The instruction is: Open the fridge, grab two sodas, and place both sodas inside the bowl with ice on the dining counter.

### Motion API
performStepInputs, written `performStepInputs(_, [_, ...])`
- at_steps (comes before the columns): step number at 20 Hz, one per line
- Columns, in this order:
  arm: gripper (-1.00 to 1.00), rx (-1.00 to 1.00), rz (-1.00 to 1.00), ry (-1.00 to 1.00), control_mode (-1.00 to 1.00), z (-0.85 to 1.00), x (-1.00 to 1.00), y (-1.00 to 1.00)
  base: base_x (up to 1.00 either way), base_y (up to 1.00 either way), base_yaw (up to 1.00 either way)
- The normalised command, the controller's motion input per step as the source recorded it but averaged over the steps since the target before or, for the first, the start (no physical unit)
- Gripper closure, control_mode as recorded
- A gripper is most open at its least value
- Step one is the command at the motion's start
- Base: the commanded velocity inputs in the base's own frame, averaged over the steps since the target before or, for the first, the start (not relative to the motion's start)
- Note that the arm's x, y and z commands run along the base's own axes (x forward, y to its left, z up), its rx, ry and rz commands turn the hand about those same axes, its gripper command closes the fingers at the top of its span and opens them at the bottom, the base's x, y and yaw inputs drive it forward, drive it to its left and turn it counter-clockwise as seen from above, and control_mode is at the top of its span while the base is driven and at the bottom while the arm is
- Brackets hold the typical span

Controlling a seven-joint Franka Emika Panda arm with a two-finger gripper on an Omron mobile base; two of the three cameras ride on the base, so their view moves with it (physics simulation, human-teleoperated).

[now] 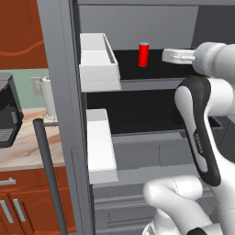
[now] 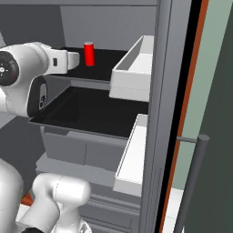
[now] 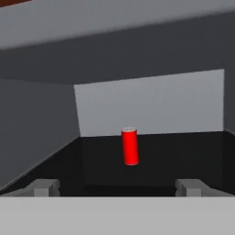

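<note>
The fridge [image 1: 59, 92] stands open, with its grey door edge on the left. One red soda [image 1: 143, 54] stands upright on the upper black shelf, also seen as a soda [image 2: 88, 53] from the right. My gripper [image 1: 166, 55] reaches in at shelf level, a short way to the can's right and apart from it. In the hand view the soda [image 3: 130, 146] is straight ahead, past the gripper [image 3: 119, 187]. The light grey fingertips [image 3: 45, 187] are spread wide, open with nothing between them. The bowl and the dining counter are out of view.
White door bins [image 1: 98, 64] [image 2: 134, 68] flank the shelf on both sides. Grey lower drawers [image 1: 151, 151] sit below it. A bar handle [image 1: 48, 174] slants by the left door. Beyond it, a coffee machine [image 1: 7, 112] stands on the wall counter [image 1: 27, 147].
</note>
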Motion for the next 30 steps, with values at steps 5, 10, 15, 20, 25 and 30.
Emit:
performStepInputs(5, [-1.00,-0.10,-0.13,0.08,-1.00,0.10,0.21,0.00,0.00,0.00,0.00])
performStepInputs(10, [-1.00,-0.06,-0.04,0.07,-1.00,-0.02,0.19,0.00,0.00,0.00,0.00])
performStepInputs(15, [-1.00,-0.01,0.00,0.00,-1.00,-0.01,0.30,0.01,0.00,0.00,0.00])
performStepInputs(20, [-1.00,0.00,0.00,0.00,-1.00,-0.01,0.56,0.07,0.00,0.00,0.00])
performStepInputs(25, [-1.00,0.00,0.00,0.00,-1.00,-0.02,0.59,0.08,0.00,0.00,0.00])
performStepInputs(30, [-1.00,0.00,0.00,0.00,-1.00,-0.10,0.54,0.06,0.00,0.00,0.00])
